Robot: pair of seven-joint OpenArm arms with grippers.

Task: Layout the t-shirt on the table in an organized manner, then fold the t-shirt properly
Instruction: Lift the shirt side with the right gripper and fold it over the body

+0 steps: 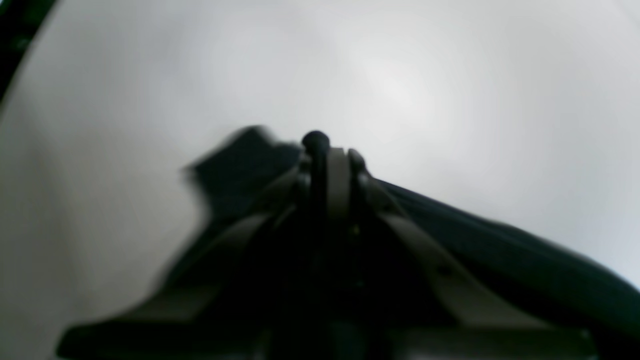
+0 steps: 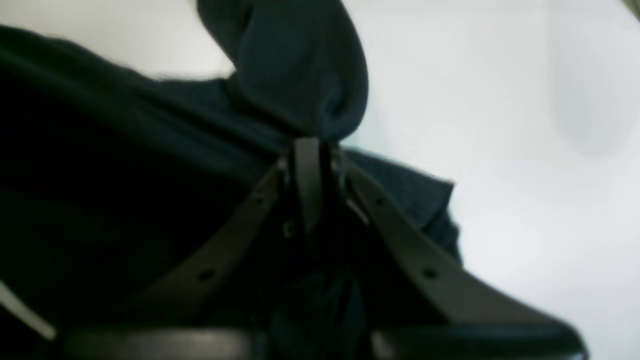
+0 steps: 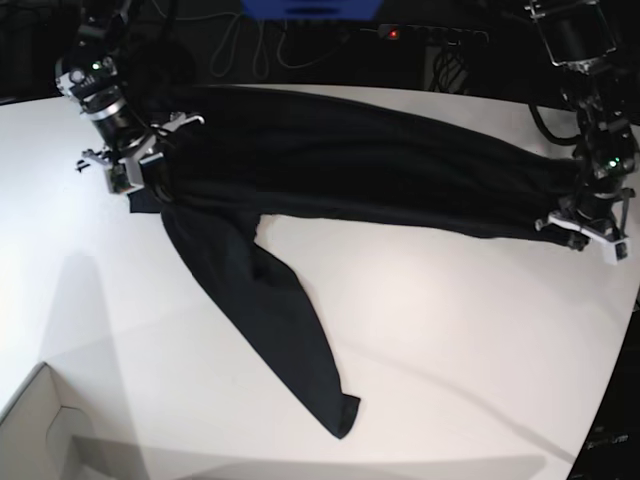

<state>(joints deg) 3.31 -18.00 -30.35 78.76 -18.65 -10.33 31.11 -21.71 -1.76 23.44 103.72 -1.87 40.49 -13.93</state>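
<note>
Base view, layout step: t-shirt [image 3: 330, 160] stretched taut above table [image 3: 450, 320], one part trailing down onto it. Left gripper [image 3: 585, 225] and right gripper [image 3: 135, 170] each clamped on fabric. Next, likely: lower evenly, spread flat.

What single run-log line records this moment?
left gripper: shut on t-shirt | right gripper: shut on t-shirt | shirt: stretched between arms, one part trailing on table | fold: not yet done
</note>
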